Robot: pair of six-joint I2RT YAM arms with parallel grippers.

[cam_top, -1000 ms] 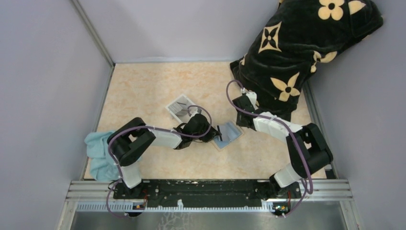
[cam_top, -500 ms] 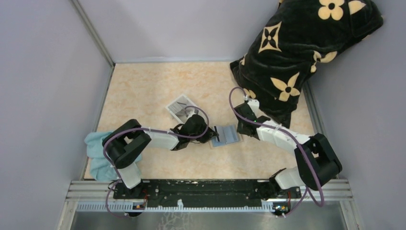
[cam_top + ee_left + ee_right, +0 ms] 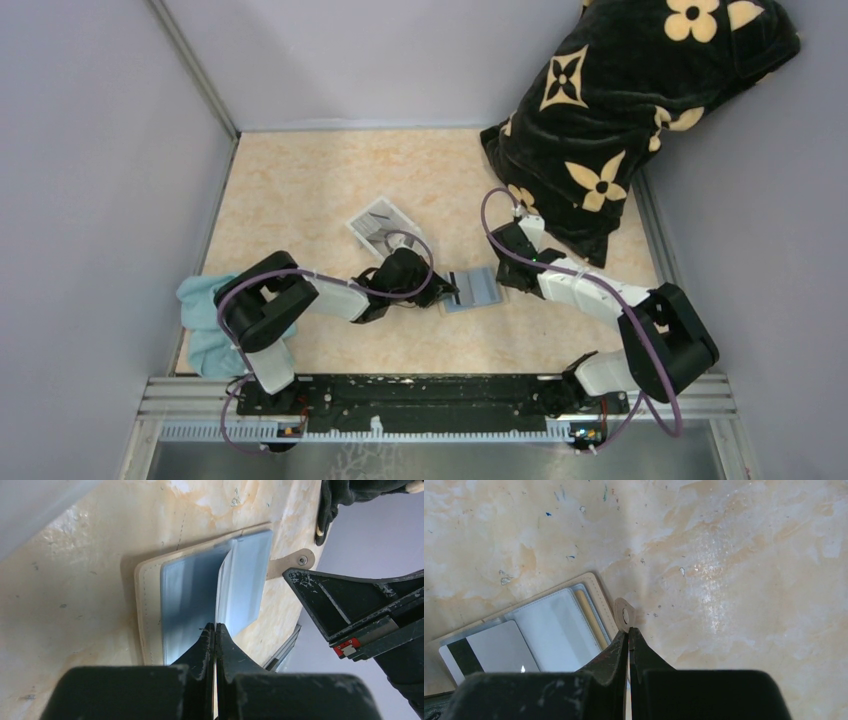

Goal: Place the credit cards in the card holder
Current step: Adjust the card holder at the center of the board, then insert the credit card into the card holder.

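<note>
Card holder (image 3: 472, 289), a small tan-beige leather folding wallet, lies open mid-bench with its blue-grey lining up. At its 9 o'clock the left hand (image 3: 215, 626) is clamped on a silvery black-striped card (image 3: 491, 650), which shows only edge-on from that wrist. At 3 o'clock the right hand (image 3: 628, 629) is closed, its tips at the snap tab (image 3: 625, 614); whether it pinches the tab is unclear. The contents of the clear white plastic tray (image 3: 362, 226) at 10 o'clock are indistinct.

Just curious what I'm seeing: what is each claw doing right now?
Left gripper: closed, pinching a silvery card at the card holder.
Right gripper: closed, tips at the snap tab; whether it grips cannot be told.
</note>
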